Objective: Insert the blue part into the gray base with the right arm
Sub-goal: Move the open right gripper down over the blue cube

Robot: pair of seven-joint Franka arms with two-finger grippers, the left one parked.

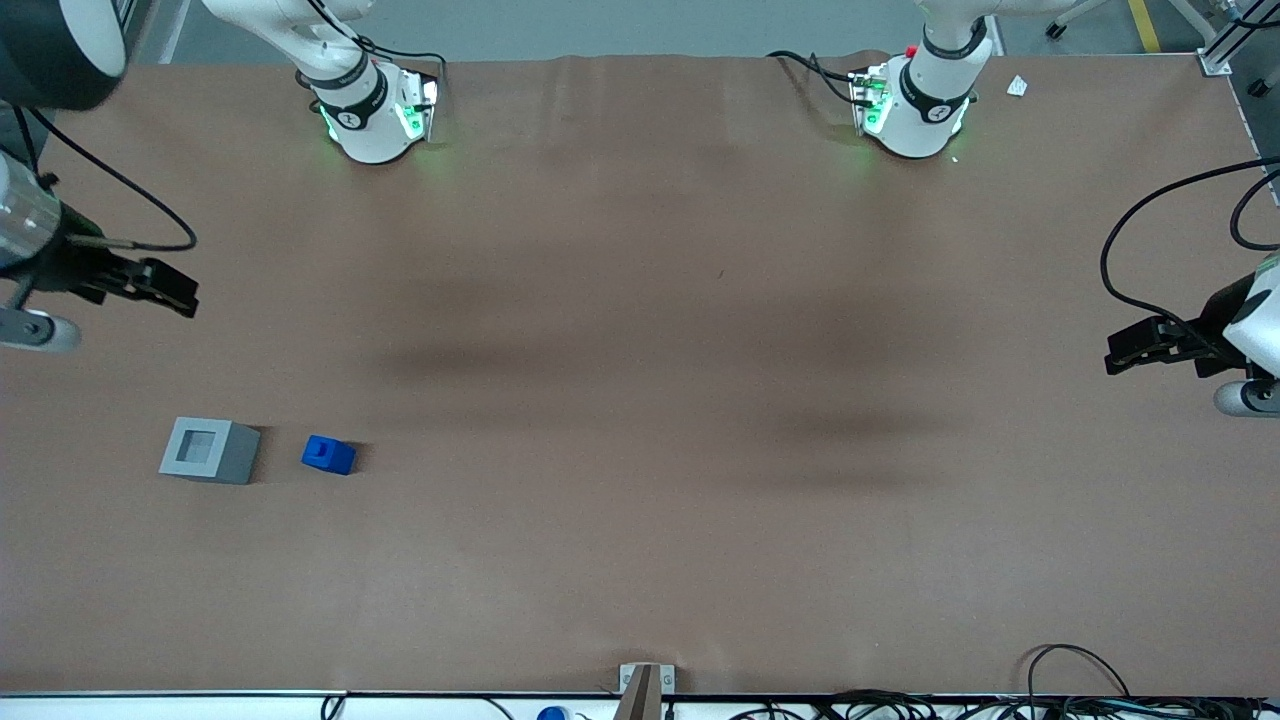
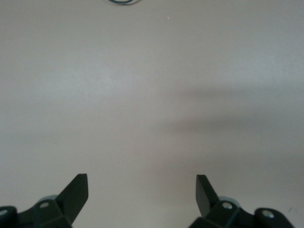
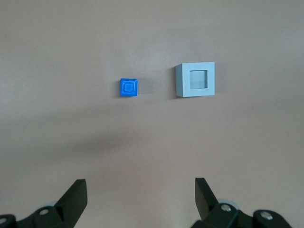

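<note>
Brown, matte and faintly creased, the tabletop point(image 1: 640, 400) carries two small plastic pieces at the lower left of the front frame, toward the working arm's end. The gray base point(image 1: 210, 450) is a light-gray cube with a square recessed socket in its top face. Just beside it but apart from it sits the blue part point(image 1: 328, 454), a bright-blue block with a smaller raised stub facing up.

At the left edge of the front frame the right arm point(image 1: 30, 240) reaches in over the tabletop, its black claw point(image 1: 165, 285) hanging well apart from both pieces and farther from the front camera than they are. Its two fingers stand wide apart with nothing between them.

From the right wrist camera both pieces show from straight above: the blue part point(image 3: 128, 88) reveals a ringed mark on its stub, and the gray base point(image 3: 195, 80) shows the darker floor of its socket. The claw point(image 3: 141, 194) frames bare tabletop there.
</note>
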